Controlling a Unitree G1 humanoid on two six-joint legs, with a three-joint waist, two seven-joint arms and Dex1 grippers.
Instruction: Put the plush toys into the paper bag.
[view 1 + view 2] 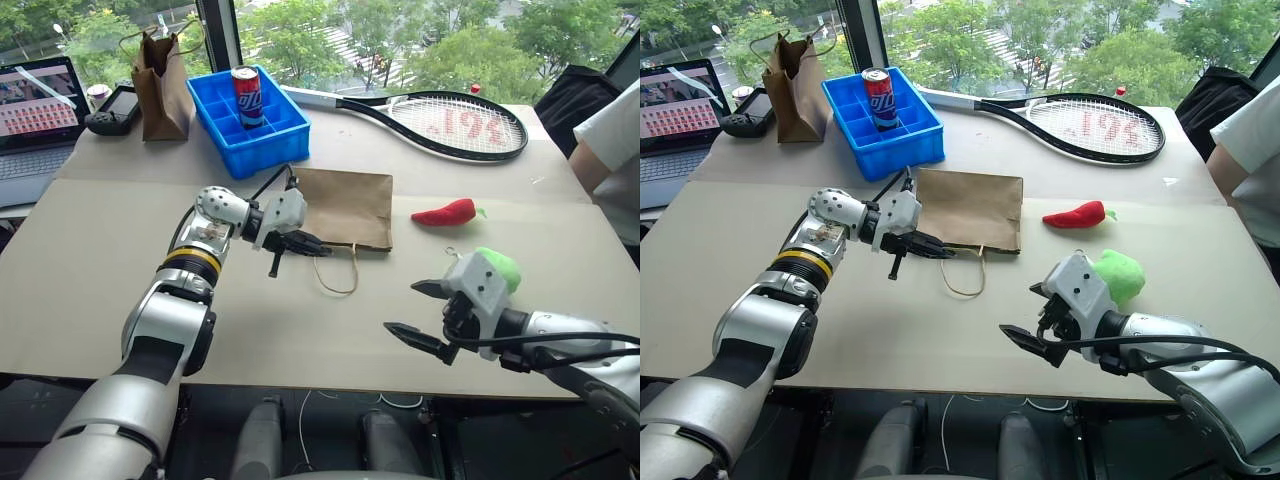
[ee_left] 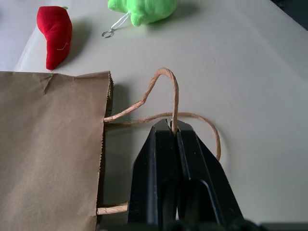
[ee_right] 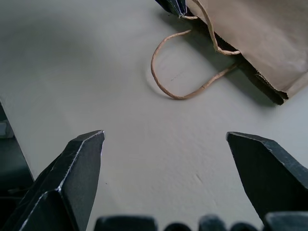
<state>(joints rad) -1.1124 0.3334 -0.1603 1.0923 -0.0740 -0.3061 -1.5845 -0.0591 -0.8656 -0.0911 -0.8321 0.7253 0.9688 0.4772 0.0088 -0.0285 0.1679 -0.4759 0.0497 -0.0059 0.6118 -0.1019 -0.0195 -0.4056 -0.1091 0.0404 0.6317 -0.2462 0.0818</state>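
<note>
My left fingers pinch the paper bag's cord handle; my right fingers hover wide apart above the counter.

head stereo overhead, wrist views close, paper bag shared

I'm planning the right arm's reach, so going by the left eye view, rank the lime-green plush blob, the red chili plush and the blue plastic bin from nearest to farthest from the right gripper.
1. Lime-green plush blob, just behind the right gripper.
2. Red chili plush, farther back on the table.
3. Blue plastic bin, far back toward the left.
</note>
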